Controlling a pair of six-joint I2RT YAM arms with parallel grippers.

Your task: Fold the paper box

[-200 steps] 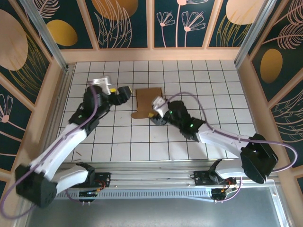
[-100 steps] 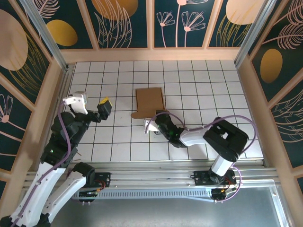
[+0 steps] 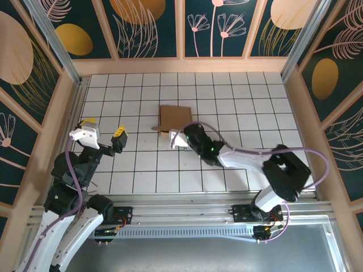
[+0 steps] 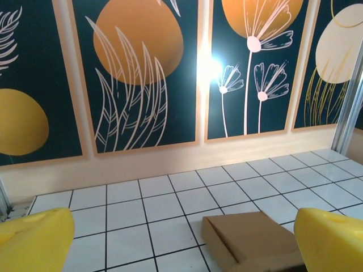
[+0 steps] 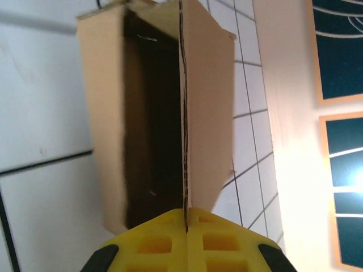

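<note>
The paper box [image 3: 174,117] is a small brown cardboard box lying on the tiled table just behind the centre. My right gripper [image 3: 180,137] sits at its near edge, shut on a panel of the box. In the right wrist view the yellow fingers [image 5: 164,243] pinch the thin edge of that cardboard panel [image 5: 209,96], with the dark inside of the box [image 5: 152,119] gaping beside it. My left gripper [image 3: 104,131] hangs open over the left of the table, well apart from the box. From the left wrist, the paper box [image 4: 255,238] lies ahead between the yellow fingertips [image 4: 34,241].
Wooden walls with dark floral panels [image 3: 181,28] enclose the white tiled table [image 3: 238,102] on three sides. The right arm's cable [image 3: 249,152] loops over the tiles near the front. The arm bases and a metal rail [image 3: 181,204] run along the near edge.
The left arm has drawn back toward the near left, its gripper open. The right gripper has closed on the box's panel, and the box has shifted slightly back and left.
</note>
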